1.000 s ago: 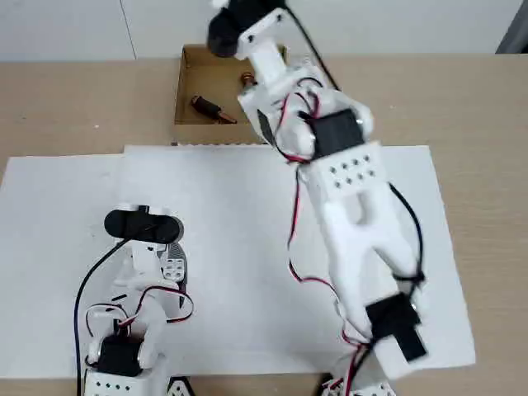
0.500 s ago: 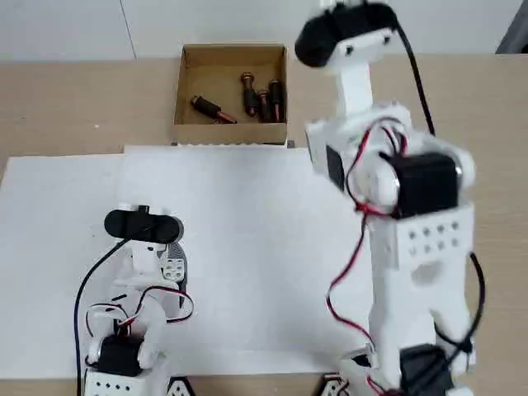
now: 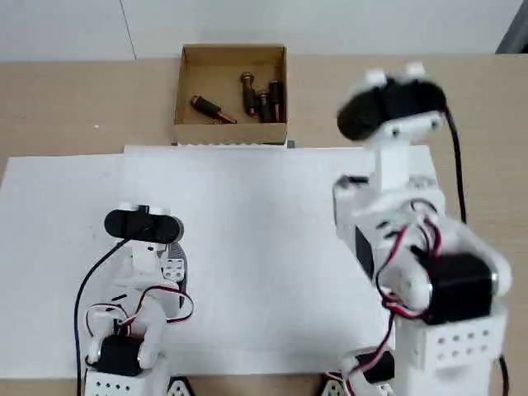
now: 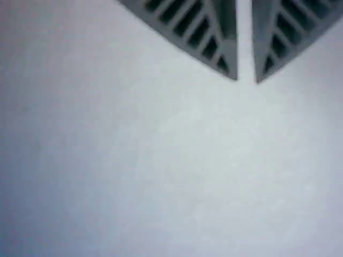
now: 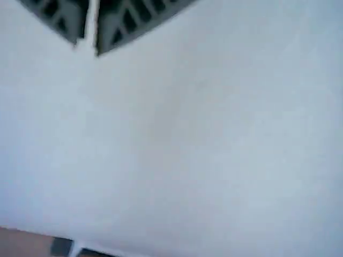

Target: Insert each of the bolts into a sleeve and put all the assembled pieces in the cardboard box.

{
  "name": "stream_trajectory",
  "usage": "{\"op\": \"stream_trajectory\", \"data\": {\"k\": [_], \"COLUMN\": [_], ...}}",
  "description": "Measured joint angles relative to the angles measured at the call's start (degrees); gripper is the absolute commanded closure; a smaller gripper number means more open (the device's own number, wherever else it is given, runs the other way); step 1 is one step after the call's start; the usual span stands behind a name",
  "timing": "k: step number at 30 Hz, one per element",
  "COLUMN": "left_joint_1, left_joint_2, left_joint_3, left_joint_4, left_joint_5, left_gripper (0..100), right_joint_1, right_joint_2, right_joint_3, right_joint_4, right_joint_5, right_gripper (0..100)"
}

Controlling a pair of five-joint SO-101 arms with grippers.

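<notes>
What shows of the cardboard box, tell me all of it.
The cardboard box is a shallow, open-topped, squarish tray of plain brown card, upright on the tan table just beyond the white sheet's far edge. Inside lie four dark pieces with coppery ends: one alone toward one side, three close together toward the other. Nothing else touches it.

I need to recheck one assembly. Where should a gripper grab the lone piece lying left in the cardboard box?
Grip the lone piece mid-shaft from straight above, closing across its length. It lies flat and slanted, apart from the other pieces, and the cardboard box walls likely block sideways approaches.
</notes>
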Motion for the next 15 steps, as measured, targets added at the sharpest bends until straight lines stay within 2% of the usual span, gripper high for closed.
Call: {"op": "stream_trajectory", "data": {"k": [7,15], "left_joint_1": [0.0,0.0], "left_joint_2": [0.0,0.0], "left_joint_3": [0.0,0.0], "left_joint_4": [0.0,0.0], "left_joint_5": [0.0,0.0], "left_gripper": [99,99], "right_joint_1": [3.3,3.3], "right_joint_2": [-21.2,-41.3], "right_joint_3": [34.9,60.0], "right_joint_4": [-12.5,-18.4], "right_joint_5": [-0.1,-0.1], "right_gripper": [99.6,99.6]}}
